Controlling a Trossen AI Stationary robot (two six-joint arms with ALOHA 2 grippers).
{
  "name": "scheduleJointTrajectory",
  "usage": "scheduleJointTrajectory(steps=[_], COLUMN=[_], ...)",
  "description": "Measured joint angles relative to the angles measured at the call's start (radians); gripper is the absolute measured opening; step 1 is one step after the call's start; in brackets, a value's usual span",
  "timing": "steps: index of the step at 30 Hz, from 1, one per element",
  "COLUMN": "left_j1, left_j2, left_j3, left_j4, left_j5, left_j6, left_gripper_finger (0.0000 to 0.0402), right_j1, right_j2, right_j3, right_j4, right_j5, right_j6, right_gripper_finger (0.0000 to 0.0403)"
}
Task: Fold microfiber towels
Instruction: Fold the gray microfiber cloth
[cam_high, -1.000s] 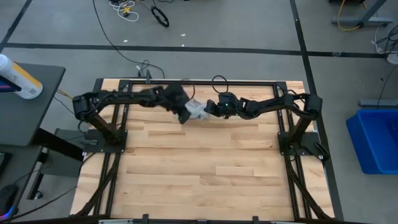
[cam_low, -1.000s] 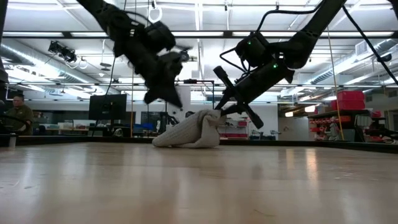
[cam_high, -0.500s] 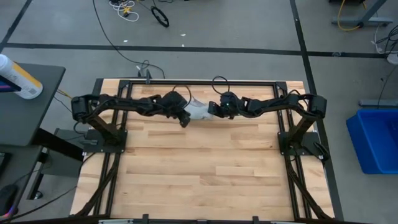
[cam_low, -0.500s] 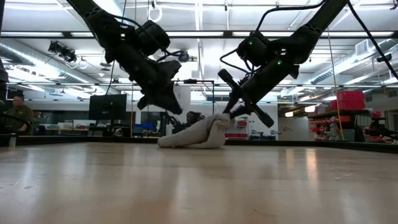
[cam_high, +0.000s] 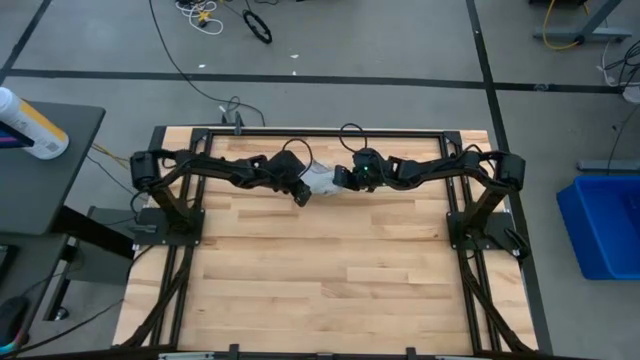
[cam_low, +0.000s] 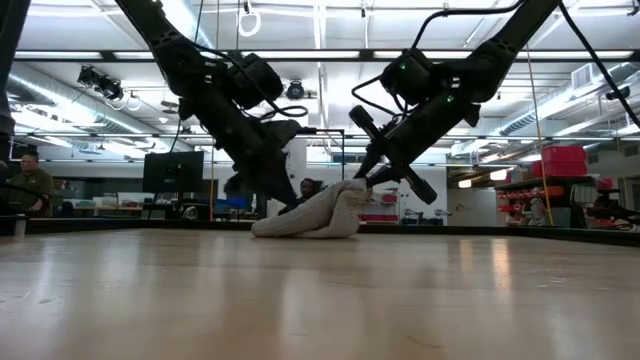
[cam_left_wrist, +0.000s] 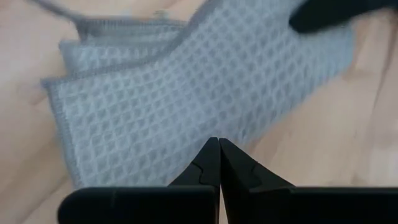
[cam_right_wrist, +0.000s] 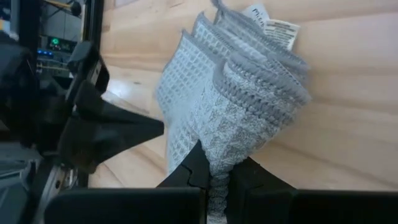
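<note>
The pale grey waffle-weave towel lies bunched in several folds at the table's far middle, its lower folds on the wood. Its white tag sticks out at one end. My right gripper is at the towel's right side, shut on a raised bunch of it. My left gripper is at the towel's left side, fingers shut, with its tips at the towel's flat top layer. My left gripper comes slanting down from the table's left, and its shut fingertips meet the flat top layer of the towel. Whether they bear down on it I cannot tell. My right gripper pinches a gathered bunch of several layers between its two fingers, coming slanting down from the table's right. That end is raised; the rest slopes slack down to the table.
The black frame rail runs along the table's far edge just behind the towel. The bare wood of the table stretches toward the near edge. A dark side table with a bottle stands at the left, and a blue bin at the right.
My left gripper has come down and toward the towel's left side, ending low with its tips at the cloth. My right gripper has kept its hold on the raised bunch and has hardly moved. The towel has shifted slightly toward the right.
</note>
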Motion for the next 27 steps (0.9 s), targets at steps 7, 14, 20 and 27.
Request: scheduleJointTrajectory(steps=[7, 14, 20, 27], left_j1=[-0.002, -0.014, -0.038, -0.049], left_j2=[0.105, 0.225, 0.278, 0.26], left_j3=[0.058, 0.149, 0.193, 0.19], left_j4=[0.059, 0.112, 0.16, 0.153], left_j5=[0.005, 0.042, 0.034, -0.04], left_j6=[-0.033, -0.081, -0.111, -0.077], left_gripper_finger=[0.0, 0.0, 0.0, 0.0], right_j1=[0.01, 0.004, 0.003, -0.001], right_j2=[0.0, 0.0, 0.001, 0.001], right_j3=[0.0, 0.0, 0.0, 0.0], right_j4=[0.043, 0.095, 0.088, 0.094], right_j5=[-0.034, -0.046, -0.047, -0.052], right_j6=[-0.008, -0.003, -0.001, -0.017], right_gripper_finger=[0.0019, 0.0019, 0.0019, 0.0019])
